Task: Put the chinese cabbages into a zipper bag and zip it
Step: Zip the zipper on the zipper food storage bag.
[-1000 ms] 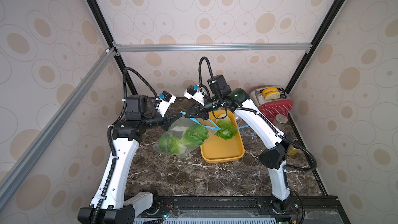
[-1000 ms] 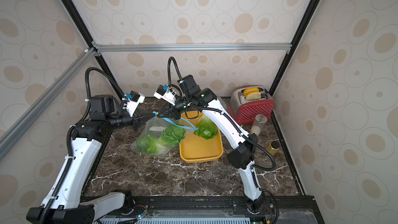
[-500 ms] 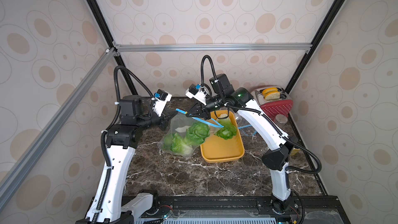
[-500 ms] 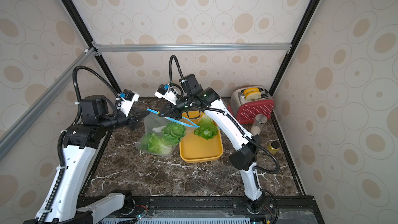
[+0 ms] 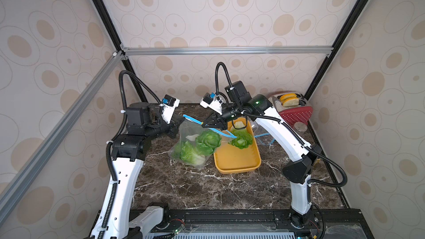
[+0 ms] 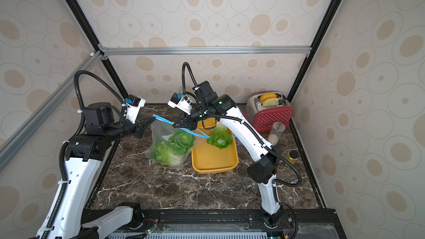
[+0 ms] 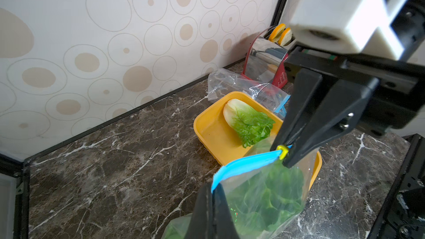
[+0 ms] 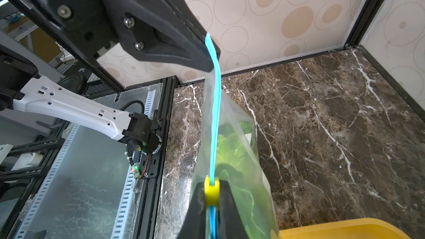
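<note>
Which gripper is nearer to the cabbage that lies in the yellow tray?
Right. The right gripper, shut on the slider of the zipper bag, hangs close to that cabbage; the left gripper pinches the bag's far corner.

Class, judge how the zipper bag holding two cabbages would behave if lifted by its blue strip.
Probably floppy: the zipper bag hangs slack below its pinched blue strip. Likely bottom-heavy, since two cabbages sit low inside.
</note>
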### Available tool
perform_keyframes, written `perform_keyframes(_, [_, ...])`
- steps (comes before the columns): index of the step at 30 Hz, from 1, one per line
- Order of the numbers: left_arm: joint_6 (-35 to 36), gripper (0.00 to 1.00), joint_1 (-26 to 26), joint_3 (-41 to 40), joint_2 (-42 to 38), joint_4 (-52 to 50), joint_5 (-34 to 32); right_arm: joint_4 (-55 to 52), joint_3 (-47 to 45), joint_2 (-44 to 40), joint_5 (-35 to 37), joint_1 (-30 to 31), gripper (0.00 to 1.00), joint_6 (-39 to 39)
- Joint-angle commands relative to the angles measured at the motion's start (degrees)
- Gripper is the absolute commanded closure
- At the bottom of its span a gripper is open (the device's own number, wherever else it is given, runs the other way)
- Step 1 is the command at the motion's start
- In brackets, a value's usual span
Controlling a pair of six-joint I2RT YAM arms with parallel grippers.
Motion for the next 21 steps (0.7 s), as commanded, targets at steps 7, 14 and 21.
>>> perform_keyframes(7, [-3.7, 1.00, 1.9, 4.2, -1.1, 2.2, -11.2, -0.9, -10.0, -8.0, 3.8, -1.4, 0.97, 2.1])
perform_keyframes(14, [-5.4, 1.00, 2.2, 6.2, -0.1, 1.6, -16.2, 0.9, -17.0, -12.5, 6.6, -2.2, 0.98, 4.1])
perform_keyframes(21, [-6.6, 1.00, 2.6, 7.2, 0.8, 0.7, -19.5, 0.7, -22.3, -15.9, 10.4, -2.7, 0.99, 5.3])
